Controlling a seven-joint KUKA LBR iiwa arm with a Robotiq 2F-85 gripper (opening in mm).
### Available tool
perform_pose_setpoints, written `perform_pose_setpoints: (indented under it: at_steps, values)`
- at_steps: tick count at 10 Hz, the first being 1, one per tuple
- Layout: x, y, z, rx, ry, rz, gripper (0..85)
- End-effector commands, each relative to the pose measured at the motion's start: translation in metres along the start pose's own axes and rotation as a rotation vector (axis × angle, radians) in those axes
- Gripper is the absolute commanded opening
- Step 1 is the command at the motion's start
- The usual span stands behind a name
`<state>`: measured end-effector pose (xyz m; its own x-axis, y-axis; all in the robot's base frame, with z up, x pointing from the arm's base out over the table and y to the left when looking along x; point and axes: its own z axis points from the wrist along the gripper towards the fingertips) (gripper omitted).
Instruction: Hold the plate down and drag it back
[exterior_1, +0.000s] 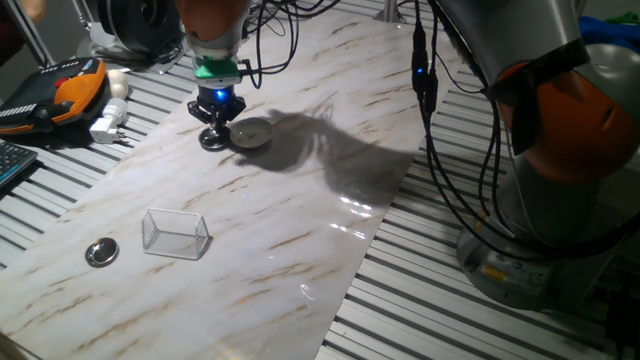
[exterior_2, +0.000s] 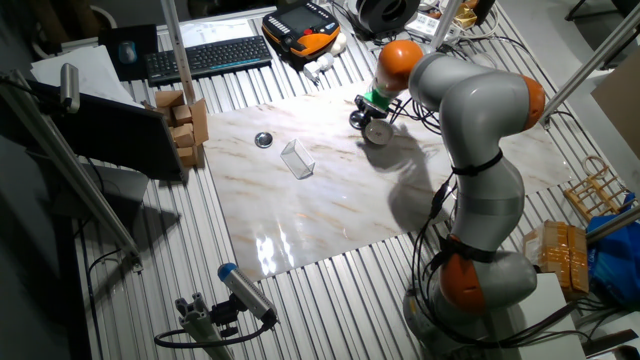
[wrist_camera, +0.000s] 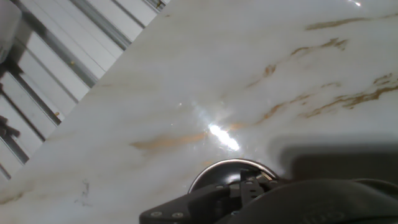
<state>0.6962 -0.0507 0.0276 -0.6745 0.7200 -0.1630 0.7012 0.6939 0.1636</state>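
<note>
Gripper (exterior_1: 213, 136), jaws shut, sits low on the tabletop (exterior_1: 300, 230); the plate (exterior_1: 251, 133) lies just beside it. I'd press down firmly, then drag slowly.

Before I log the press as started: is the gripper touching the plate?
Cannot tell. In one fixed view the gripper sits at the plate's edge; no view shows contact or a gap plainly.
</note>
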Motion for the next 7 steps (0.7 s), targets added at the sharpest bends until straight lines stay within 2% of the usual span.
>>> perform_pose_setpoints:
  at_steps: [1,7]
  values:
    - [-0.001,-0.002,-0.001,0.002,-0.005,-0.003,0.0]
    - [-0.007,-0.012,-0.001,0.001,-0.017,-0.009,0.0]
